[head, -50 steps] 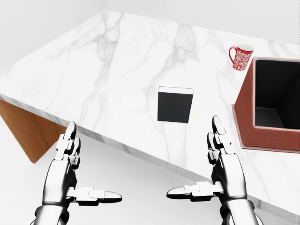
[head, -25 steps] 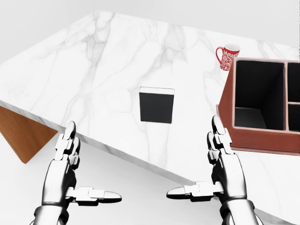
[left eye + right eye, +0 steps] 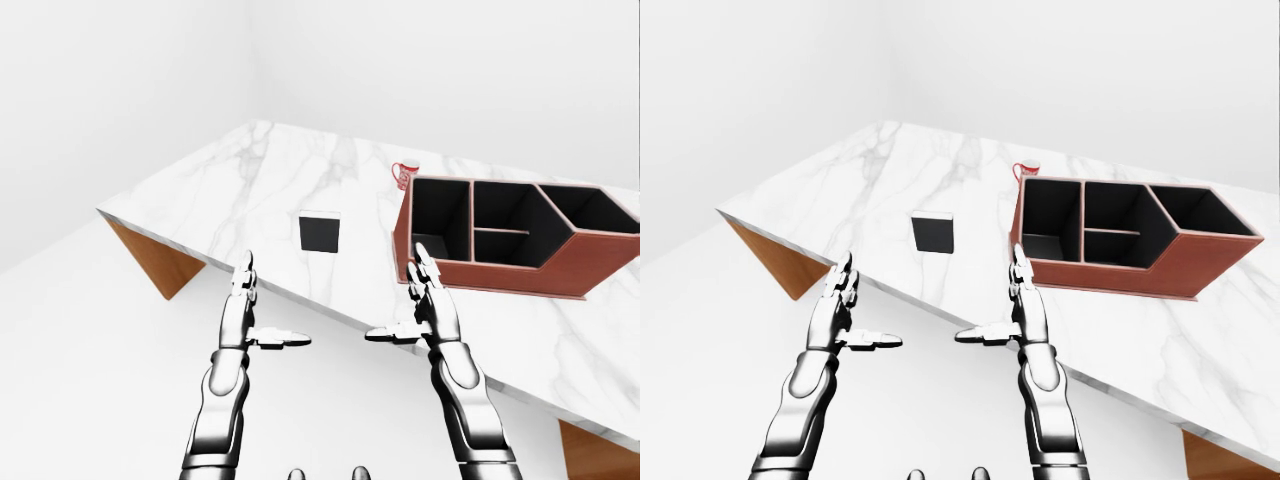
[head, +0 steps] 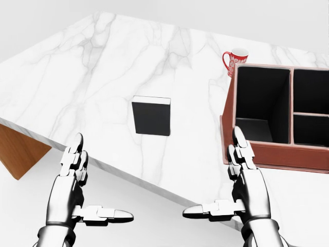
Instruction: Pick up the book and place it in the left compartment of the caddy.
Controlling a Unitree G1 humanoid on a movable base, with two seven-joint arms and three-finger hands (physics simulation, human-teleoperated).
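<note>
A black book (image 4: 151,116) with a white top edge stands upright on the white marble table (image 4: 92,72), left of centre in the head view. The red-brown caddy (image 4: 288,155) stands at the right, and its tall left compartment (image 4: 261,100) holds nothing. My left hand (image 4: 103,180) and right hand (image 4: 213,175) hover open below the table's near edge, fingers straight and thumbs pointing inward. Neither touches anything. The right hand's fingertips (image 4: 239,135) overlap the caddy's lower left corner in the picture.
A red and white mug (image 4: 234,60) stands on the table just above the caddy's left corner. The caddy has several more compartments to the right (image 3: 520,215). The table's wooden side (image 4: 18,154) shows at lower left, above white floor (image 3: 90,330).
The whole picture has shifted left as the camera moved: book, mug and caddy sit further left, and more of the caddy shows. Both hands keep the same open pose.
</note>
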